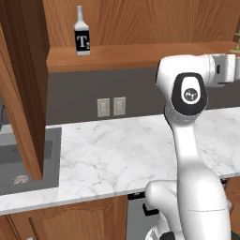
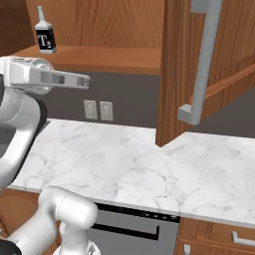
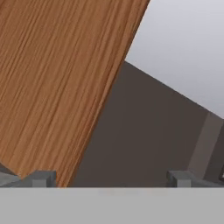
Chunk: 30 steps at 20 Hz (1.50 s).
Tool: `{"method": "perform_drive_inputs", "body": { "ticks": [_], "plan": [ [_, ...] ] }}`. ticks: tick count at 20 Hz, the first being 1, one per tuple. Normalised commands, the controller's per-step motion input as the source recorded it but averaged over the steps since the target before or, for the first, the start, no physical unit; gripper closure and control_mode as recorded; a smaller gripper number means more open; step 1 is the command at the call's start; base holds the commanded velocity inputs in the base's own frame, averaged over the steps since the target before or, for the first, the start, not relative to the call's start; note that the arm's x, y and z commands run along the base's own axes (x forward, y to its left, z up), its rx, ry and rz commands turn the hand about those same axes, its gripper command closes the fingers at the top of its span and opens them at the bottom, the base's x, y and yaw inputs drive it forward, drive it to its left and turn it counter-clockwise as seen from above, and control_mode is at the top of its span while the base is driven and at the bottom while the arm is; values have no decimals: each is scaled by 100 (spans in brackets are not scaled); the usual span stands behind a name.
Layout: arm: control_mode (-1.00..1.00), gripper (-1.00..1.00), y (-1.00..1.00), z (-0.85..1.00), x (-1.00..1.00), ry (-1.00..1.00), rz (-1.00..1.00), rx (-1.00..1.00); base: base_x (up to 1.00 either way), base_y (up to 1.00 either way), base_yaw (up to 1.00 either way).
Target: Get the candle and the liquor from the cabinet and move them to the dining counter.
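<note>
While the gripper hangs with jaws spread wide and empty, the liquor, a square bottle with slim pale neck and black white-"T" label, stands upright on the cabinet shelf at eleven o'clock.

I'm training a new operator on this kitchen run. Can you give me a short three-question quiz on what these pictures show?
1. True or false: the liquor stands upright on the open cabinet shelf.
2. What lies on the marble worktop directly below that shelf? A) a plate B) nothing, bare marble C) a mug
3. Fill in: the gripper fingertips stand wide apart, so it is ____.

Key
1. True: the bottle stands upright near the shelf's left end.
2. B: bare marble, with a sink set in to the left.
3. Open, holding nothing.
</note>
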Motion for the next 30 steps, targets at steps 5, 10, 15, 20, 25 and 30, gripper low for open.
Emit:
{"method": "perform_drive_inputs", "body": {
  "ticks": [5, 10, 15, 20, 25, 30],
  "plan": [
    [-100, -100, -56, -19, 13, -25, 2, 0, 0, 0, 0],
    [-100, -100, -57, -6, 11, -21, 1, 0, 0, 0, 0],
    [-100, -100, -52, -2, 3, -23, 0, 0, 0, 0, 0],
    [-100, -100, -41, -1, 0, -20, 0, -1, 0, 0, 0],
    [-100, -100, -37, 0, 0, -15, 0, 0, 0, 0, 0],
    [-100, -100, -32, 0, 0, -2, 0, 0, 0, 0, 0]
  ]
}}
